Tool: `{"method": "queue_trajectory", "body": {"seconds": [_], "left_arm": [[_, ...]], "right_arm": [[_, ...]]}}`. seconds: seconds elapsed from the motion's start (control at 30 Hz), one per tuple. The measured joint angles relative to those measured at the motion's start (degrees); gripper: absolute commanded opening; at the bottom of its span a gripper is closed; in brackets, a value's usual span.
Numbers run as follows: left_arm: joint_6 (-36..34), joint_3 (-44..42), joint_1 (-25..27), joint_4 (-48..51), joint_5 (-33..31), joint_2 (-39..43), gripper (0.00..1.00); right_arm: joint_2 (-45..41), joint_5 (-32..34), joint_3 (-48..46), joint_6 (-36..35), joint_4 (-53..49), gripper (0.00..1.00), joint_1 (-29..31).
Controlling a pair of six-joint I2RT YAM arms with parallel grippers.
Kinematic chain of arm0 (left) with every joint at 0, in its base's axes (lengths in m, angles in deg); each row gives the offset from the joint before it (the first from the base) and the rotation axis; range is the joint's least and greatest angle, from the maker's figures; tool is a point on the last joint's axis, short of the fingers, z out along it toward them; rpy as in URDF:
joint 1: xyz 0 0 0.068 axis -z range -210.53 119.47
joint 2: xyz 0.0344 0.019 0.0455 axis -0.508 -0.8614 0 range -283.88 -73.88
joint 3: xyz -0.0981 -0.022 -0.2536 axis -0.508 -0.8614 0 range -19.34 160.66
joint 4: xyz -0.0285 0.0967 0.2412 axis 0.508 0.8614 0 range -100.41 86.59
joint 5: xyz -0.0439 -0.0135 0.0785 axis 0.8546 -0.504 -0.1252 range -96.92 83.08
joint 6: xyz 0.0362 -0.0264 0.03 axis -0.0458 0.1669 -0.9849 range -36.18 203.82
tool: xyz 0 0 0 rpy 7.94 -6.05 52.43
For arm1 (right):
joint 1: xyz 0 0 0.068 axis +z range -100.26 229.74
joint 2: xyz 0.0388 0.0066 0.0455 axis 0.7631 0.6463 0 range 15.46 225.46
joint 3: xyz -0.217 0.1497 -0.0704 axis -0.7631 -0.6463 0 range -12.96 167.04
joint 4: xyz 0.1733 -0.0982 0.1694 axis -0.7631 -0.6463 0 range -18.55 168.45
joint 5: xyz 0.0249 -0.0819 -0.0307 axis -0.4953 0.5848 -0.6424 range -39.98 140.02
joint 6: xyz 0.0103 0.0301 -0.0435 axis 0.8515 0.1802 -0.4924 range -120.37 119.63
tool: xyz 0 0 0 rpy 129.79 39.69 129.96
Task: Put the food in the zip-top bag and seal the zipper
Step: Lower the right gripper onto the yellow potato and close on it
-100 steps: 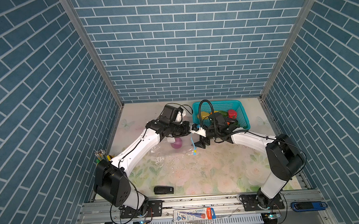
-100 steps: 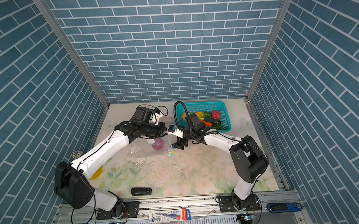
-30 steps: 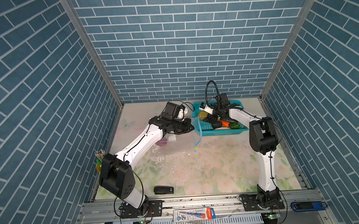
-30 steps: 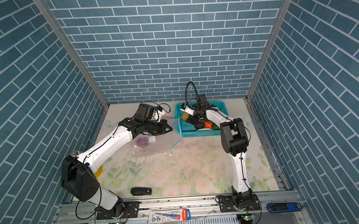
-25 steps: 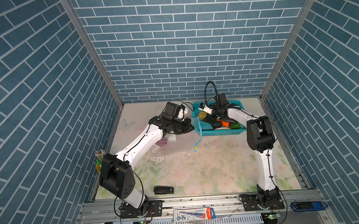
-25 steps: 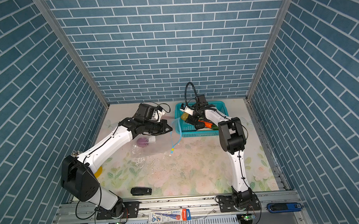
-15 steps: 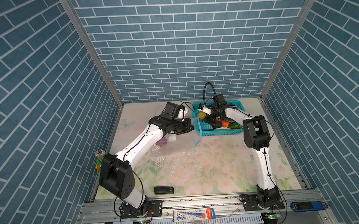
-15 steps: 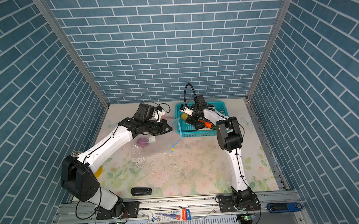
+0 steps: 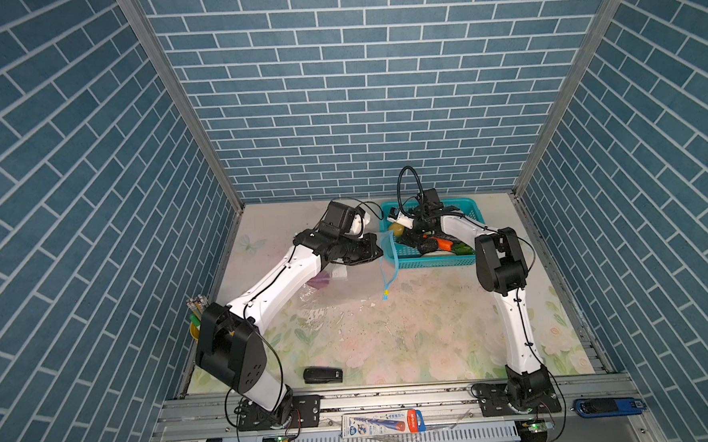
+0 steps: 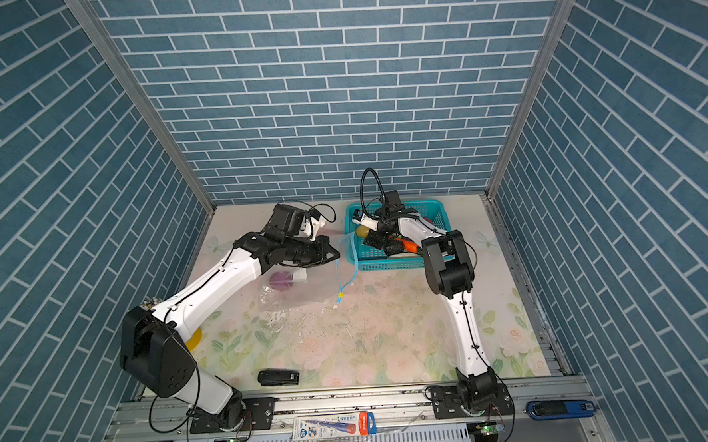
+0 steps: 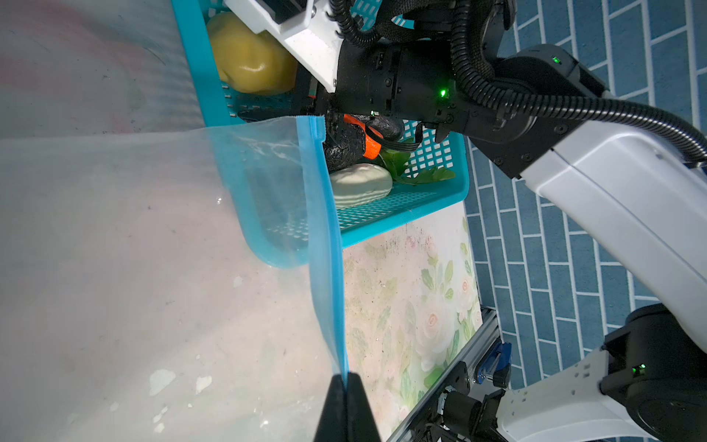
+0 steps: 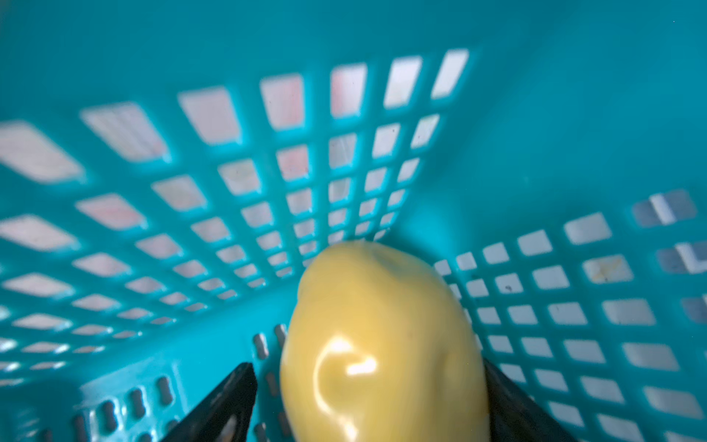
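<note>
The clear zip-top bag (image 9: 339, 289) (image 10: 302, 289) lies left of the teal basket, with a purple piece (image 9: 320, 280) (image 10: 280, 280) inside. My left gripper (image 9: 376, 250) (image 10: 336, 254) (image 11: 346, 377) is shut on its light-blue zipper (image 9: 387, 262) (image 11: 323, 229) and holds that edge up. The slider tab (image 9: 385, 294) hangs low. My right gripper (image 9: 405, 232) (image 12: 367, 373) is down in the basket, open around a yellow piece (image 9: 395, 228) (image 12: 382, 344) of food. One finger is near it and the other stands apart. Orange (image 11: 369, 141), dark, white (image 11: 359, 183) and green pieces lie to the right of the yellow one and nearer the front.
The teal perforated basket (image 9: 437, 261) (image 10: 388, 264) (image 11: 401, 214) stands at the back right, close to the lifted bag edge. A black device (image 9: 323, 374) lies near the front edge. A cup of pencils (image 9: 195, 313) stands by the left arm's base.
My right gripper left the bag's mouth, reached into the basket and has settled around the yellow piece. My left gripper has kept its hold on the zipper edge.
</note>
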Motion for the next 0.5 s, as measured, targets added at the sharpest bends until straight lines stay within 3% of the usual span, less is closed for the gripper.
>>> {"method": "queue_trajectory", "body": {"seconds": [0.5], "left_arm": [[0.0, 0.0, 0.0, 0.0, 0.0, 0.0, 0.00]], "right_arm": [[0.0, -0.6, 0.0, 0.2, 1.1, 0.72, 0.1]]}}
